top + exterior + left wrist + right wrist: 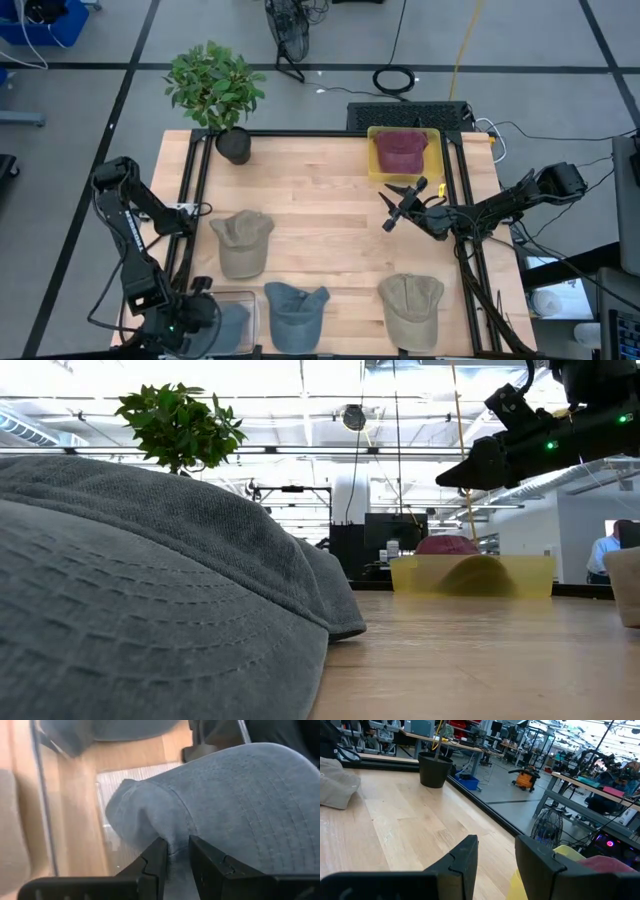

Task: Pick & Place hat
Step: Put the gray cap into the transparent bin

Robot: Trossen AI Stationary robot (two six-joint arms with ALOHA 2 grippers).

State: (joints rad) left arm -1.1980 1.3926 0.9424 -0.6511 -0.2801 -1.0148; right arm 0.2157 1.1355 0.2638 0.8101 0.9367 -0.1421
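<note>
Hat, blue-grey (228, 325), lies in a clear tray (247, 300) at the front left corner of the table (330, 215). Fabric is a stitched, ribbed weave, soft crown, seams running over the dome. No legible brand, label or writing on any cap or on the bins.

Left hand (172, 865) sits at that corner, fingers pressed in on a fold of the hat's cloth, pinching it. Right hand (400, 207) hangs above the table toward the right edge, just in front of the yellow bin (372, 165); its fingers are spread, nothing between them.

Other caps: a maroon cap (400, 150) inside the yellow bin at the back right; a tan cap (242, 242) left of centre; a second blue cap (296, 312) at the front edge, beside the tray; another tan cap (412, 308) at the front right.

Surface: pale wood planks, black frame rails along the sides. Potted plant (215, 90) in a dark pot at the back left corner. Room: grey tiled floor, cables, a coiled black cable behind the table; low view shows an open workshop with ceiling lights and a person in a blue shirt (604, 555) far right.
</note>
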